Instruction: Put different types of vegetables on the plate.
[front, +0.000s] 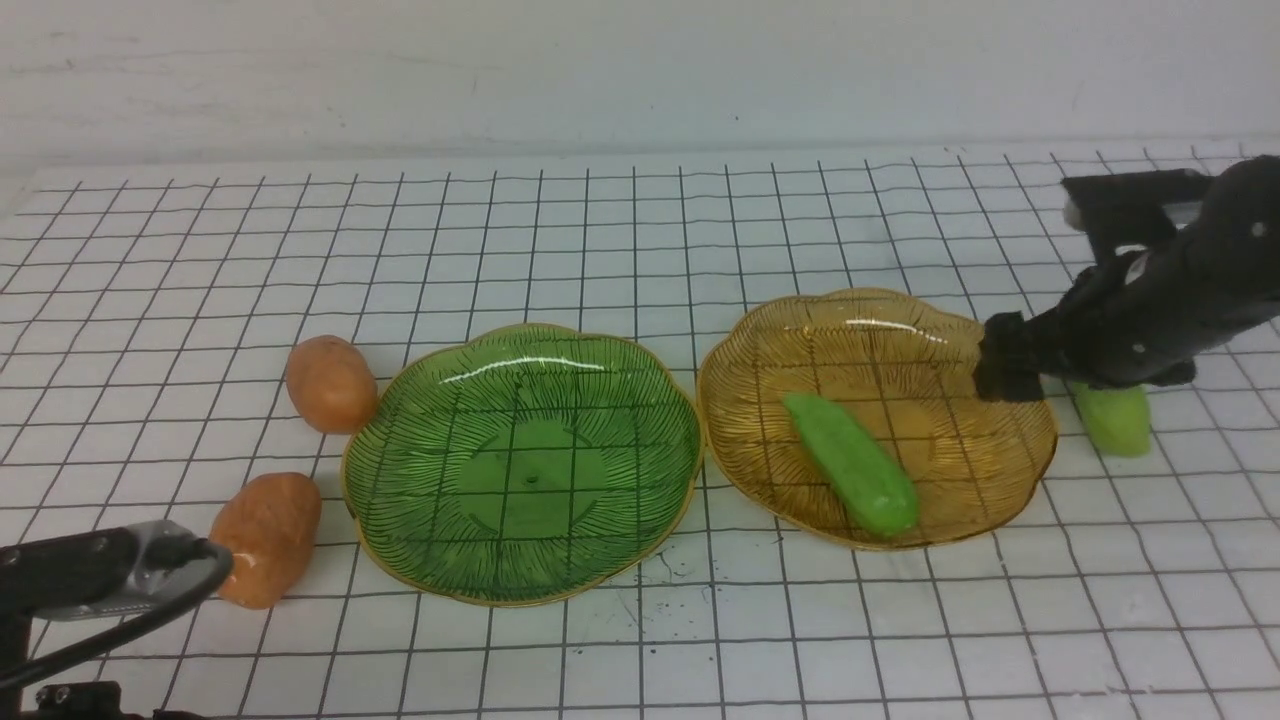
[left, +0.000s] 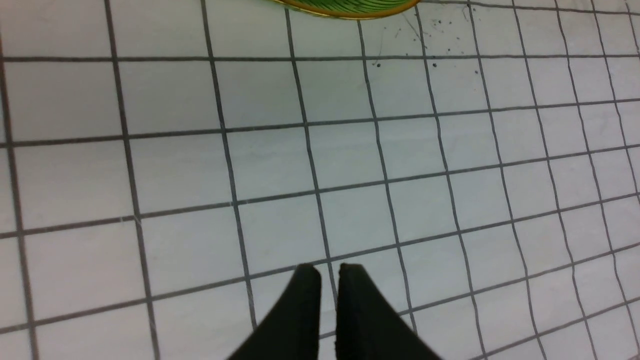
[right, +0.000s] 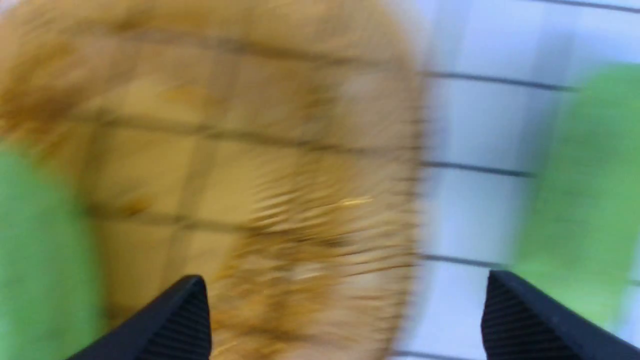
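Observation:
Two orange-brown potatoes (front: 331, 383) (front: 266, 538) lie on the table left of an empty green plate (front: 520, 470). One light green cucumber (front: 850, 462) lies in the amber plate (front: 900, 350). The other cucumber (front: 1112, 418) lies on the table right of that plate, partly hidden by my right arm. My right gripper (front: 1010, 362) hovers over the amber plate's right rim. In the blurred right wrist view it (right: 345, 300) is open and empty, with the plate (right: 250, 150) and both cucumbers (right: 40, 250) (right: 585, 190) below. My left gripper (left: 330, 272) is shut and empty over bare grid.
My left arm (front: 100, 575) sits at the front left, close to the nearer potato. The green plate's rim (left: 345, 7) shows at the edge of the left wrist view. A white wall (front: 640, 70) closes the back of the gridded table.

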